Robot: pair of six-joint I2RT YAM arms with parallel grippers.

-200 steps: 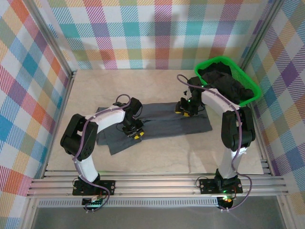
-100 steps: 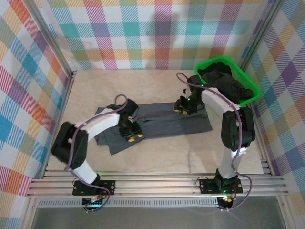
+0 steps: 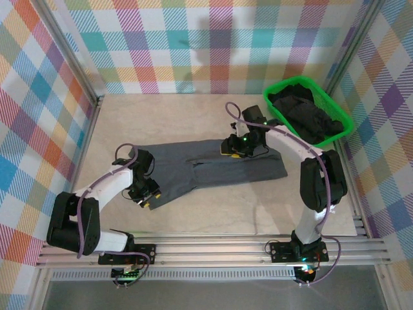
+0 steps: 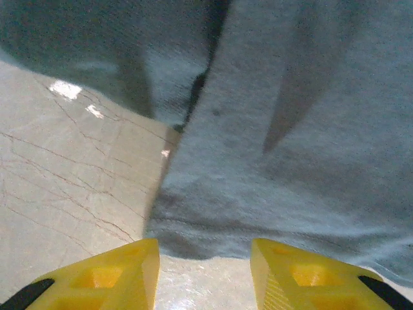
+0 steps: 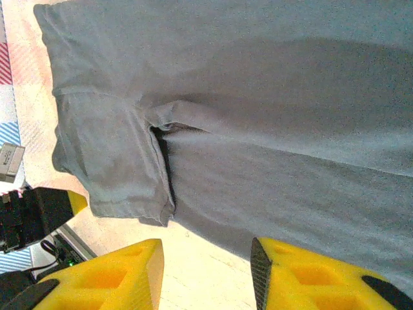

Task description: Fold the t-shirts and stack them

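Note:
A slate blue-grey t-shirt [image 3: 213, 171] lies spread flat across the middle of the table. My left gripper [image 3: 146, 197] stands open at the shirt's near-left corner. In the left wrist view the left gripper [image 4: 203, 248] has only bare table between its yellow fingers, and the hem of the t-shirt [image 4: 290, 129] lies just ahead. My right gripper [image 3: 229, 147] hovers open over the shirt's far edge. In the right wrist view the right gripper [image 5: 206, 248] holds nothing, with the t-shirt [image 5: 271, 116] beyond it. Black t-shirts [image 3: 306, 116] are heaped in the basket.
The bright green plastic basket [image 3: 343, 116] stands at the back right corner. Bare pale table [image 3: 193, 116] stretches behind the shirt, with more in front of it. Plaid walls close in the left, back and right sides.
My left gripper opened and slid left and nearer, from the shirt's middle to its near-left corner. The right gripper shifted a little left along the far edge.

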